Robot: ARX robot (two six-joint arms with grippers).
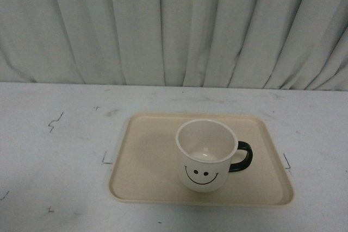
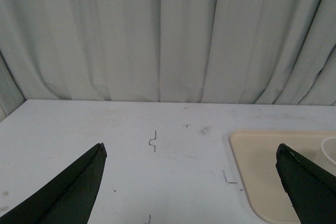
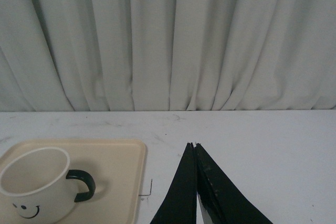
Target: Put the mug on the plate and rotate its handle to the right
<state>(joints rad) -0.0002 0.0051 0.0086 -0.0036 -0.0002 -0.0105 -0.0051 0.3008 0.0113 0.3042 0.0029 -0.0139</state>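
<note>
The cream-white mug [image 1: 204, 155] stands upright on the beige plate [image 1: 147, 161], smiley face toward the camera, its black handle [image 1: 242, 156] pointing right. Neither arm shows in the front view. In the left wrist view my left gripper [image 2: 190, 150] is open and empty above the bare table, with the plate's corner [image 2: 257, 156] beside one fingertip. In the right wrist view my right gripper [image 3: 195, 145] is shut and empty over the table, apart from the plate [image 3: 123, 166]; the mug [image 3: 37, 184] and its handle [image 3: 82, 183] show there too.
The white table [image 1: 54, 156] carries small black marks [image 1: 55, 120] and corner marks [image 1: 105, 160] round the plate. A pale pleated curtain [image 1: 174, 25] hangs along the table's far edge.
</note>
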